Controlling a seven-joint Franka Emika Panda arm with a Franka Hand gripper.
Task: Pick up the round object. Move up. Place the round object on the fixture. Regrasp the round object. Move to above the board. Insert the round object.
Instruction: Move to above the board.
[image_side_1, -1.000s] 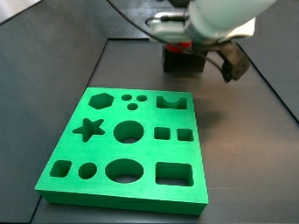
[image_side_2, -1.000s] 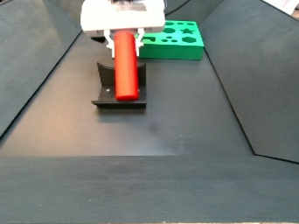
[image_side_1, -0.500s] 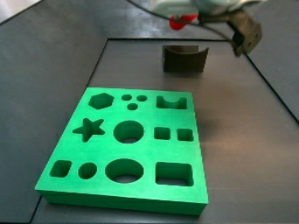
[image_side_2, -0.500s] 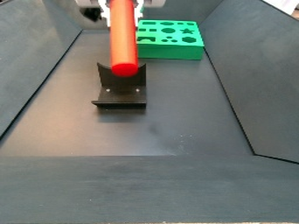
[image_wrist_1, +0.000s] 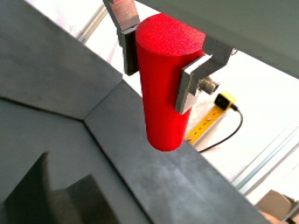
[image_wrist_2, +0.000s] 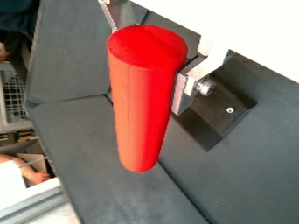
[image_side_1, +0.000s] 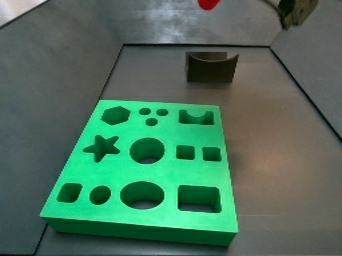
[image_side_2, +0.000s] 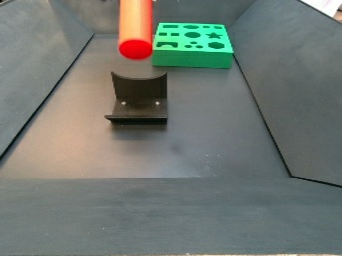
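The round object is a smooth red cylinder (image_wrist_1: 163, 87), also seen in a wrist view (image_wrist_2: 142, 96). My gripper (image_wrist_1: 160, 61) is shut on it near its top end, with one silver finger (image_wrist_1: 193, 83) on each side, and the cylinder hangs tilted. In a side view the cylinder's lower part (image_side_2: 135, 28) hangs high above the dark fixture (image_side_2: 139, 98), clear of it. In a side view only the cylinder's tip (image_side_1: 209, 3) shows at the top edge, above the fixture (image_side_1: 210, 66). The green board (image_side_1: 147, 165) lies flat with its holes empty.
The board also shows at the far end of the dark floor in a side view (image_side_2: 193, 45). Sloping dark walls (image_side_2: 47, 90) border the floor on both sides. A dark wrist part (image_side_1: 291, 12) shows at the top right edge.
The gripper has risen straight up with the red cylinder, from resting in the fixture's notch to high above it. The gripper body has left both side views.
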